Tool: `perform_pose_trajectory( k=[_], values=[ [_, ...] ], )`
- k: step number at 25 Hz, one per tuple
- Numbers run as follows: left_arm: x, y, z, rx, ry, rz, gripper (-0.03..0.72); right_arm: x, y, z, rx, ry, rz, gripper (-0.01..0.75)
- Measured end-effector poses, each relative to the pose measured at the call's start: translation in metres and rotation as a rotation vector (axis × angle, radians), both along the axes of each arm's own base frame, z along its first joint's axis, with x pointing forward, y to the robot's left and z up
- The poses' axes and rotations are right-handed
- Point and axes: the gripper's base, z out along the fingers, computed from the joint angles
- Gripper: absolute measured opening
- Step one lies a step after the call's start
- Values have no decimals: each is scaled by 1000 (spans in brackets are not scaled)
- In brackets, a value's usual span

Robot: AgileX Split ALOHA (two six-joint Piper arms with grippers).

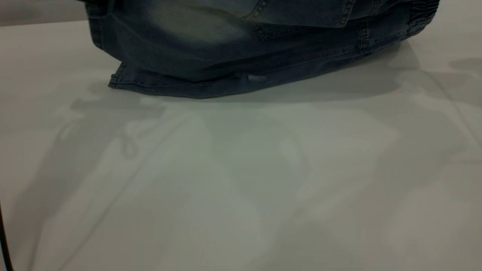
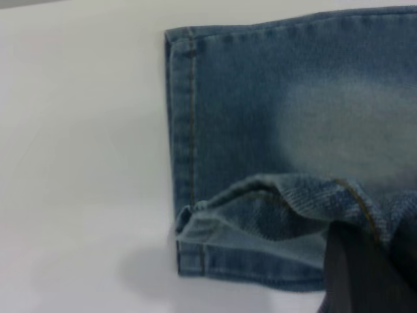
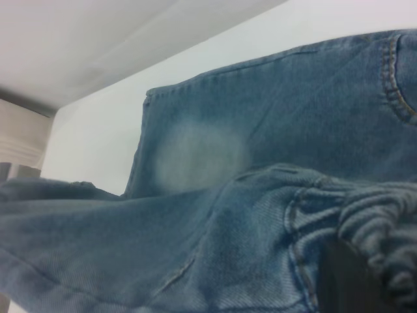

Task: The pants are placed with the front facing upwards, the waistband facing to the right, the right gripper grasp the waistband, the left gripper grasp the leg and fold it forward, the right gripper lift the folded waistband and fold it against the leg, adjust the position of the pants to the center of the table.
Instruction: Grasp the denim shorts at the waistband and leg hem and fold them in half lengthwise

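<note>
The blue denim pants point(image 1: 233, 56) lie across the far part of the white table point(image 1: 241, 180), with the leg hem point(image 1: 120, 81) at the left and the ruched waistband point(image 1: 423, 15) at the right. Their upper layer rises out of the exterior view, and neither gripper shows there. In the left wrist view, my left gripper point(image 2: 371, 274) is shut on a raised fold of the leg point(image 2: 293, 195) near the stitched hem point(image 2: 189, 130). In the right wrist view, my right gripper point(image 3: 355, 277) is shut on the gathered waistband point(image 3: 384, 225), and the denim is lifted over the lower layer with its pale oval point(image 3: 195, 153).
Bare tabletop point(image 1: 339, 210) stretches in front of the pants, crossed only by shadows. A thin dark cable point(image 1: 4, 241) runs along the left edge. The table's far edge and a wall point(image 3: 98, 39) show in the right wrist view.
</note>
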Motion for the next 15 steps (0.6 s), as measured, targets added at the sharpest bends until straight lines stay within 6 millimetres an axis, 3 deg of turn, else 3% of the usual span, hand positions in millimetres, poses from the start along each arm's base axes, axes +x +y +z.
perform_pose_trajectory(
  k=[9, 15],
  values=[
    [37, -7, -11, 25, 20, -39, 40, 8, 17, -6, -79, 5, -13, 32],
    [50, 9, -18, 27, 40, -2, 40, 24, 24, -14, -68, 9, 6, 32]
  ],
)
